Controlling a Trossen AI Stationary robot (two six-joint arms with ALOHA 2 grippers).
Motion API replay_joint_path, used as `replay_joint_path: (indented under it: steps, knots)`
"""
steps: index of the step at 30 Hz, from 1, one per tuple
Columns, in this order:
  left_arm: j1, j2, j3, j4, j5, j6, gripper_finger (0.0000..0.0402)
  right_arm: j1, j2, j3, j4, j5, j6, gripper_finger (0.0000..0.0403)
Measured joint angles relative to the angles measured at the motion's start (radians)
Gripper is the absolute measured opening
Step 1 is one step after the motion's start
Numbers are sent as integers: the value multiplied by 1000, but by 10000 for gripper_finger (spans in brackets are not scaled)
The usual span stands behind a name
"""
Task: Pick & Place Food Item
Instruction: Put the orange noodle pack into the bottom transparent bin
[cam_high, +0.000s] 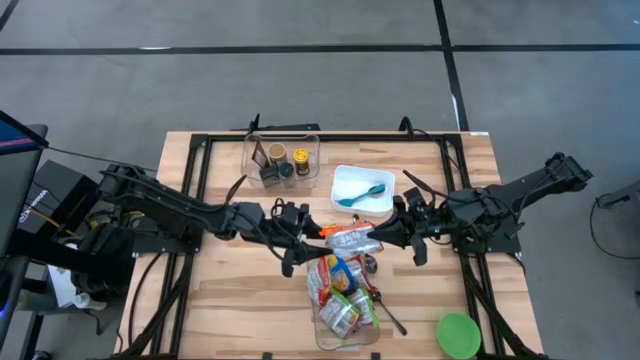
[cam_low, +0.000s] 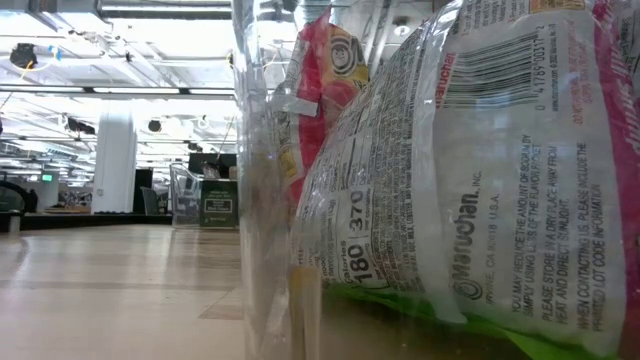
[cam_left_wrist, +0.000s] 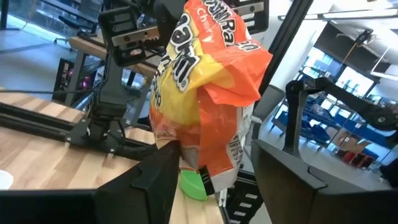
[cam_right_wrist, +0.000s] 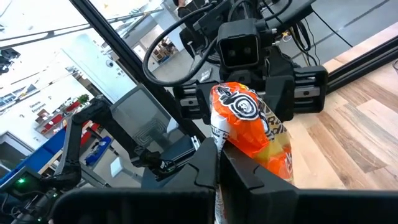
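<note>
**Above the bin, a packet between two grippers**

Over the middle of the table (cam_high: 230, 300), the orange ramen packet (cam_high: 352, 237) hangs between the two arms, its long axis running roughly from one gripper to the other. The right gripper (cam_high: 384, 237) is clamped tight on one end of it; in the right wrist view the packet (cam_right_wrist: 252, 134) rises straight from between those closed fingers. The left gripper (cam_high: 312, 234) stands at the other end with its jaws parted, the packet (cam_left_wrist: 202, 93) sitting in the gap, and it seems to touch neither finger, though the angle makes that hard to judge. So the right arm alone appears to carry the load.

The clear bin (cam_high: 346, 300) of other packets lies just below and toward the table's near edge. Nearby are a white tray (cam_high: 352, 205) holding a teal spoon (cam_high: 362, 192), a second clear container (cam_high: 283, 160) with jars, and a green lid (cam_high: 458, 334). The left gripper itself is the closest obstacle.
</note>
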Motion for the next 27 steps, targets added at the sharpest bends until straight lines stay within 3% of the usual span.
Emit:
replay_joint_path:
  steps: [6,21,27]
  knots:
    - [0,0,0,22,0,14,170,0,0,0,0,0,0,1]
    - [0,0,0,20,-1,11,46,0,0,0,-2,0,-3,6]
    - [0,0,0,19,-1,11,18,-1,0,0,-2,0,22,33]
